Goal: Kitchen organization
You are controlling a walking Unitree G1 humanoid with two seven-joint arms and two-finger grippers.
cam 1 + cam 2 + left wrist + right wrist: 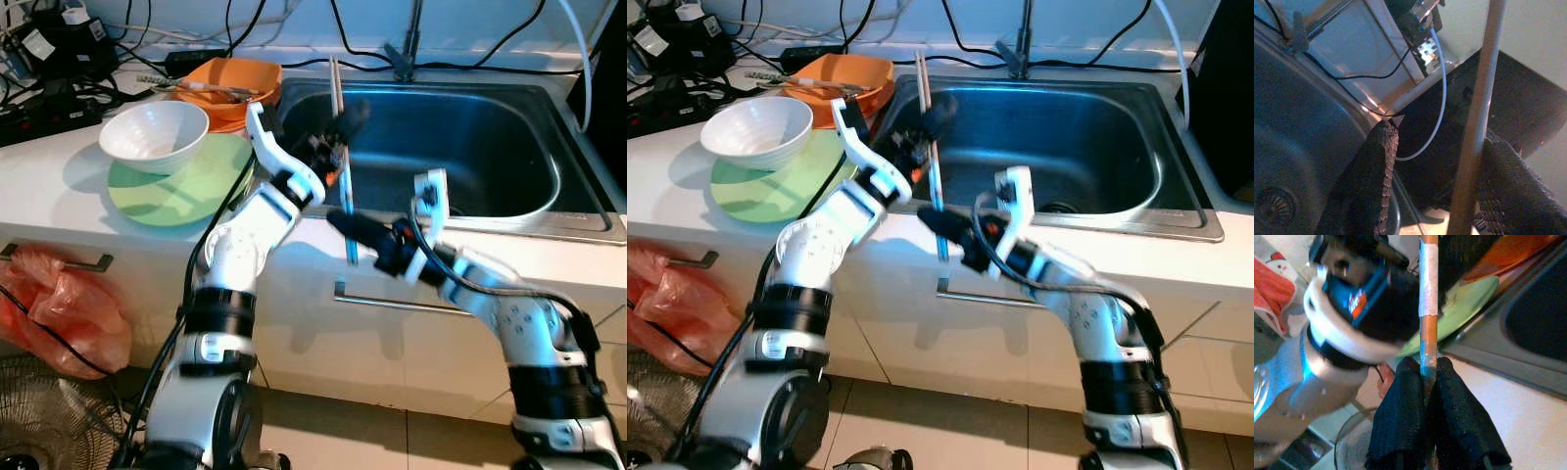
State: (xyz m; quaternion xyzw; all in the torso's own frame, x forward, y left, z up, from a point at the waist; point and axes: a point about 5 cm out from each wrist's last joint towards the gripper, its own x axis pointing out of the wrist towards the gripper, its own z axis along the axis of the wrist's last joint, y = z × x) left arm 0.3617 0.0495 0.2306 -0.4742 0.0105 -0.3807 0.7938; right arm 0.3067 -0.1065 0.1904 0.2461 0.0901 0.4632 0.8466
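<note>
Chopsticks [342, 147] stand nearly upright at the front left corner of the sink [509, 186], between the two grippers; in the left eye view the left gripper [338, 132] is raised over the sink edge beside their upper part, and the right gripper [345, 223] reaches from the right and pinches their lower end in front of the counter [59, 176]; on the counter to the left a white bowl [155, 135] sits on a green plate [176, 186], and behind them an orange dish [230, 83] holds some utensils; a red plastic bag [59, 304] hangs by the cabinet below.

In the right eye view the same chopsticks [931, 147] rise above the sink rim, their top ends close together; the faucet [1019, 44] stands behind the basin, and black cables lie along the wall.

In the left wrist view one wooden stick [1476, 127] crosses between the two black fingers [1376, 181]; the stick lies against the far finger, while the near finger stands apart from it, so the fingers are spread and do not clamp; the sink drain [1273, 208] shows below.

In the right wrist view the two fingers [1400, 416] are pressed together on the lower end of the stick [1428, 308], which has a white band and bluish tip; the left arm's wrist [1347, 318] is just beside it, blurred; the green plate [1459, 308] lies behind.
</note>
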